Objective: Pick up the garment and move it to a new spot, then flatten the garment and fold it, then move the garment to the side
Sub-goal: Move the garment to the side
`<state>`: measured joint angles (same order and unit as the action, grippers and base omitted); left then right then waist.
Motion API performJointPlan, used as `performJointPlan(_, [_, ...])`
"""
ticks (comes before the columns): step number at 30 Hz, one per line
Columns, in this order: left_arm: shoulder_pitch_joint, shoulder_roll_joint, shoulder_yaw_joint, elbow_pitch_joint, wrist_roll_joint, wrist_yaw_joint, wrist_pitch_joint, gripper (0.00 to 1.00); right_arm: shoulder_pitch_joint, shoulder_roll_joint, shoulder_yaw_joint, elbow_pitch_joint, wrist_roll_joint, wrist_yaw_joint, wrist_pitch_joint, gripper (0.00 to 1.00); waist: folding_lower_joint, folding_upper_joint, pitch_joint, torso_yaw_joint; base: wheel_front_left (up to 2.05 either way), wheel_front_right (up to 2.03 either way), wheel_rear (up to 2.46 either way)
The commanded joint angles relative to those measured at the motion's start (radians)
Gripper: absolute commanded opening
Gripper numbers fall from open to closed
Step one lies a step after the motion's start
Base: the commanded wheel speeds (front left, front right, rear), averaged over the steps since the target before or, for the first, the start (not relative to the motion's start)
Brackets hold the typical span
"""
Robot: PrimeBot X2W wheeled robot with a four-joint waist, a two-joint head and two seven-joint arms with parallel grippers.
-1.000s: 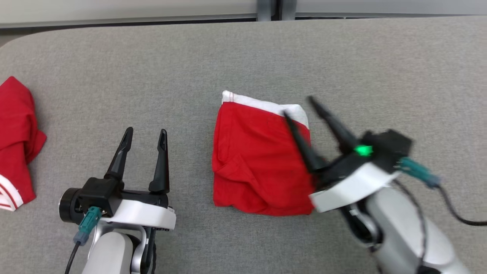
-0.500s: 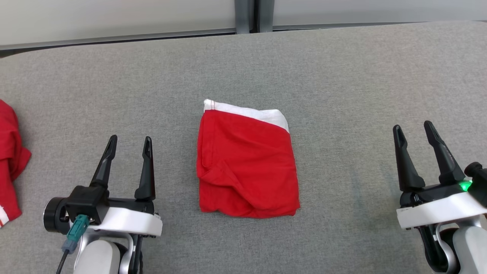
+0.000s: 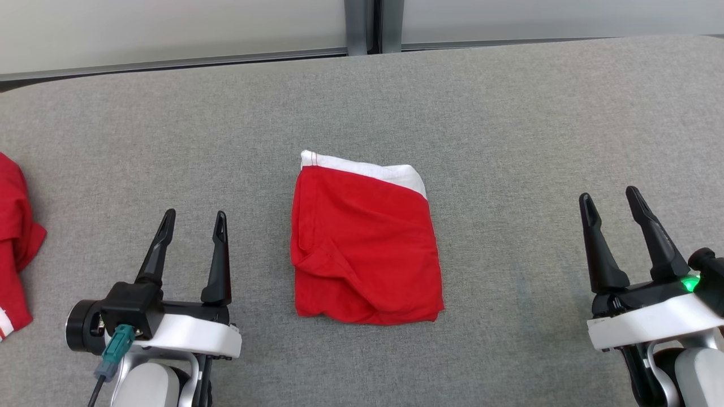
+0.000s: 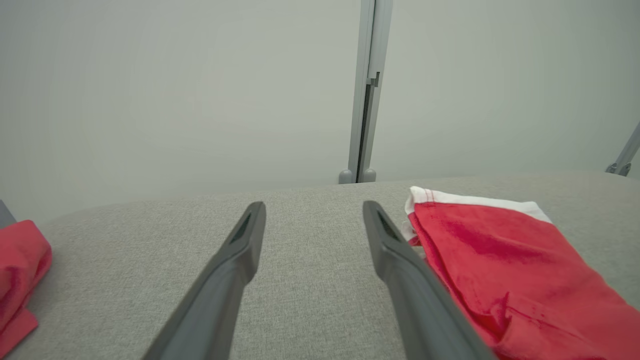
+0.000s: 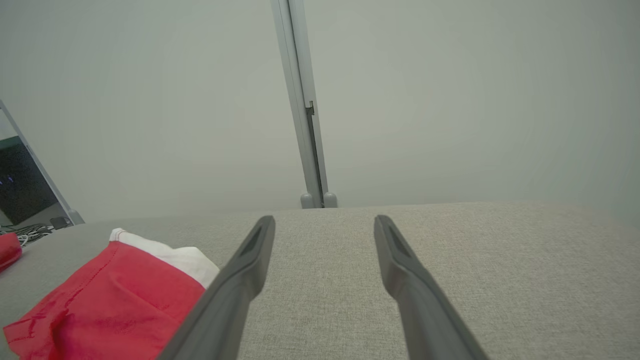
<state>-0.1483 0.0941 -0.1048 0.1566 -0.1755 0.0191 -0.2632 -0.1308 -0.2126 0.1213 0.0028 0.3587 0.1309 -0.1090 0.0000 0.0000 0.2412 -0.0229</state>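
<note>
1. Garment (image 3: 365,249) in red, folded into a rough rectangle, lies flat near the middle of a grey fabric-covered table (image 3: 509,113). A white band (image 3: 367,169) runs along the garment's far edge, and a few creases cross its near left corner.
2. At the lower left of the head view, the left gripper (image 3: 194,213) sits to the left of the garment, not touching it. Its two long dark fingers point away from the robot and stand spread apart, with nothing between them.
3. At the lower right, the right gripper (image 3: 607,193) sits well apart from the garment. Its fingers are also spread wide and hold nothing. A small green light (image 3: 689,282) glows at its base.
4. At the far left edge of the table lies a second red cloth (image 3: 14,249), bunched and partly cut off by the frame, well apart from the folded garment.
5. In the left wrist view, the left gripper (image 4: 314,205) has bare grey table between its fingers. The garment (image 4: 500,260) lies just to the right of them, with its white band at the far end.
6. In the right wrist view, the right gripper (image 5: 325,219) is over bare table, and the garment (image 5: 100,295) lies at the lower left.
7. Beyond the table stands a pale wall (image 3: 169,28) with a grey upright post (image 3: 362,25).
</note>
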Motion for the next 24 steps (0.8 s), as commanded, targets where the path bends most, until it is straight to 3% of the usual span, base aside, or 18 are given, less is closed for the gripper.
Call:
performJointPlan(1, [-0.003,0.006,0.000,-0.004,-0.002,0.009,-0.002,1.00,0.007,-0.004,-0.005,-0.010,-0.013,0.000,0.008,1.00,0.0000,0.0000,0.002,0.003,0.00,0.00,0.00])
performJointPlan(5, [-0.013,0.004,-0.004,-0.008,-0.005,0.010,-0.002,1.00,-0.003,-0.005,0.001,-0.023,-0.022,0.000,0.020,1.00,0.0000,0.0000,0.009,0.012,0.00,0.00,0.00])
performJointPlan(6, [-0.017,0.003,-0.006,-0.009,-0.006,0.008,-0.002,1.00,-0.009,-0.005,0.006,-0.025,-0.023,0.000,0.025,0.49,0.0000,0.0000,0.013,0.016,0.00,0.00,0.00])
performJointPlan(7, [-0.023,0.003,-0.009,-0.010,-0.005,0.008,-0.002,1.00,-0.018,-0.005,0.017,-0.024,-0.025,0.000,0.029,0.15,0.0000,0.0000,0.018,0.020,0.00,0.00,0.00])
performJointPlan(8, [-0.029,0.002,-0.011,-0.011,-0.005,0.007,-0.002,1.00,-0.029,-0.006,0.037,-0.018,-0.022,0.000,0.035,0.00,0.0000,0.0000,0.024,0.025,0.00,0.00,0.00])
performJointPlan(13, [-0.053,-0.002,-0.021,-0.015,-0.004,0.003,-0.002,1.00,-0.101,0.008,0.166,0.052,0.009,0.000,0.048,0.00,0.0000,0.0000,0.050,0.052,0.00,0.00,0.00])
performJointPlan(19, [-0.095,-0.015,-0.043,-0.014,-0.005,-0.004,-0.002,1.00,-0.246,0.037,0.425,0.252,0.079,0.000,0.024,0.00,0.0000,0.0000,0.088,0.114,0.00,0.00,0.00])
performJointPlan(24, [-0.120,-0.027,-0.058,-0.011,-0.018,-0.001,-0.002,1.00,-0.334,0.072,0.572,0.406,0.152,0.000,-0.020,0.00,0.0000,0.0000,0.109,0.158,0.00,0.00,0.00])
